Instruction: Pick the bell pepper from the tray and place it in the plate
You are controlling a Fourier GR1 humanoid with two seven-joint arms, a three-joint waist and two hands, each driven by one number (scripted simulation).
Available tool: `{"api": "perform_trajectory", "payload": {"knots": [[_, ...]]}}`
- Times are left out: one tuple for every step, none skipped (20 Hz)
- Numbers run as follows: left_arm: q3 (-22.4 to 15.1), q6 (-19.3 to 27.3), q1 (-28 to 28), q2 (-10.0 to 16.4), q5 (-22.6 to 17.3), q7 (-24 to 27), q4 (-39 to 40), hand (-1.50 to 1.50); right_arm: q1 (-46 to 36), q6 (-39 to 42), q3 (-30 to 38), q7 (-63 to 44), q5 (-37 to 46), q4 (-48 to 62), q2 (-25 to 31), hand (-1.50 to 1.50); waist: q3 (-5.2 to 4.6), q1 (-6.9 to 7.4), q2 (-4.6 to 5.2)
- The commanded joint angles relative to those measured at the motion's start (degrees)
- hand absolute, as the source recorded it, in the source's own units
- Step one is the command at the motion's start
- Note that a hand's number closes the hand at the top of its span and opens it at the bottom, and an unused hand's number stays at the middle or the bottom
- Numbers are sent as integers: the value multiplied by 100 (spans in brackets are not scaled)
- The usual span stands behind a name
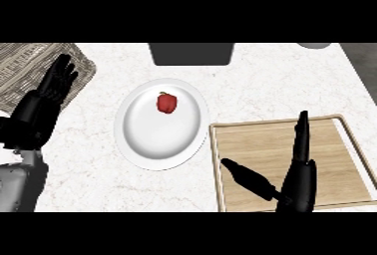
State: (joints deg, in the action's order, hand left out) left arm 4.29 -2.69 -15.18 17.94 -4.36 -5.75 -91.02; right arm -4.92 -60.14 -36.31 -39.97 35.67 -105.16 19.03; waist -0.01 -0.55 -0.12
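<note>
At the upper left of the frame, a grey-brown woven mat [18,64] lies on the white marbled bench [273,84], cut off by the frame's left and upper edges. The left robot hand [40,107] shows in front of it at the left edge, open, with straight fingers pointing up; it hides part of the mat's lower right corner. Its grey forearm [18,187] runs out at the lower left.

Left of centre lies a white round plate [158,134]. The small red bell pepper [167,102] rests in its upper part, apart from both hands; its stem is too small to make out.

At the top centre, a dark grey box-shaped thing [191,54] is cut off above, so I cannot tell what it is.

At the lower right lies a light wooden tray with a raised rim [250,144]. The right robot hand [298,182] is over it, open, fingers straight up and thumb out to the left, holding nothing. It covers part of the tray's floor, and its wrist is cut off below.

At the top right, a pale grey round shape [315,45] shows only its lower edge.
</note>
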Motion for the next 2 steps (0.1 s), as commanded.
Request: {"api": "perform_trajectory", "payload": {"knots": [[-118,30,416,-175,87,-47,-456,0,763,-104,-90,534,8,-220,328,-150,3,45,1],[145,-57,-80,51,-55,-376,-284,0,478,182,279,426,-177,-56,347,-150,3,43,8]]}}
